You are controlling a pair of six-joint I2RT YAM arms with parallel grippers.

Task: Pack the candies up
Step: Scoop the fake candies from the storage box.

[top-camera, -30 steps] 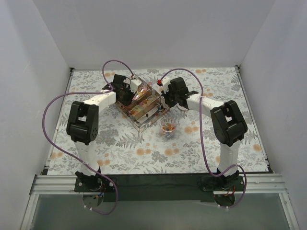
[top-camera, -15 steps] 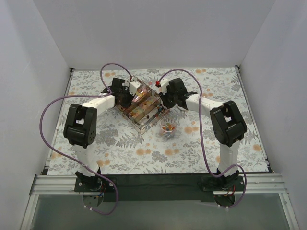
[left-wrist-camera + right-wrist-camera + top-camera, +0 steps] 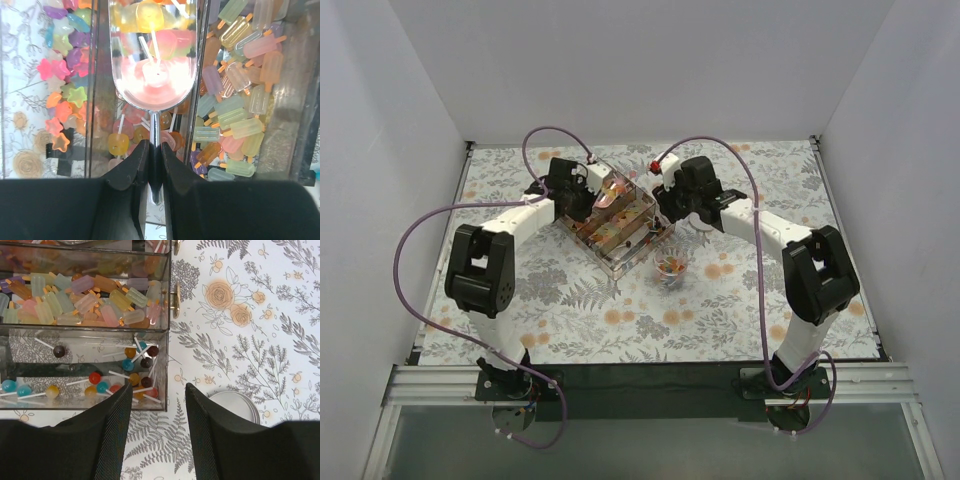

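Your left jaws pinch the thin handle of the metal scoop (image 3: 155,100). It holds candies (image 3: 147,12) over the clear box (image 3: 620,258). Your right jaws are half wide and hold nothing, beside the box. I think you are scooping. Next, carry it level to the small cup (image 3: 671,266) and tip slowly.

Box (image 3: 617,225): on the table (image 3: 740,310), toward the back.
Cup (image 3: 671,266): just in front of the box.
Candies (image 3: 85,302): in box, cup, scoop (image 3: 154,60).
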